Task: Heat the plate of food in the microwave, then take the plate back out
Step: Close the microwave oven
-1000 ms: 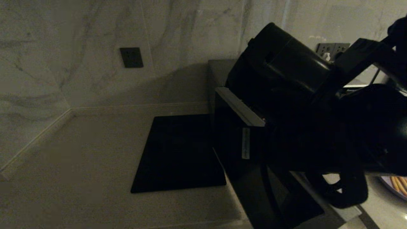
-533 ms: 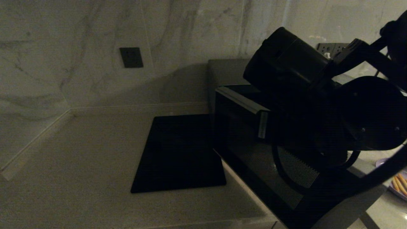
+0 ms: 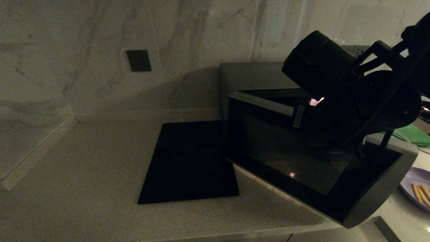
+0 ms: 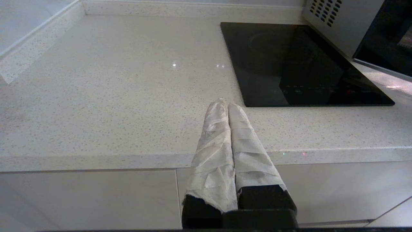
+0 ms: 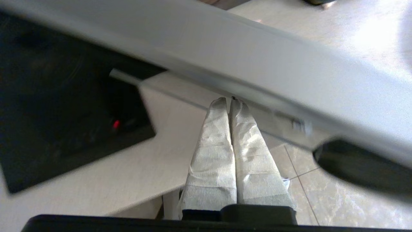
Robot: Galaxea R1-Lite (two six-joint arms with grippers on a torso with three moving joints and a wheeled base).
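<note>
Microwave: boxy silver-grey microwave with dark glass door, standing on the pale speckled stone table against the marble wall; door swung partly out from the body, free edge toward the front of the table.
Plate of food: small round pale lilac plate with thin golden-yellow sticks, on the table just right of the microwave — only partly in the head view, outside the oven.
Right gripper: white-wrapped right gripper with fingers pressed together, nothing between them; tips right at the blurred grey edge of the microwave, contact not certain. In the head view only the dark right arm shows, over the top of the open door.
Left gripper: white-wrapped left gripper parked low at the front edge of the table, fingers together, empty — well apart from the microwave.
Cooktop: flat black glass cooktop set in the table, just left of the microwave.
Other: dark square wall socket above the table; green tray partly seen behind the microwave at the right.
</note>
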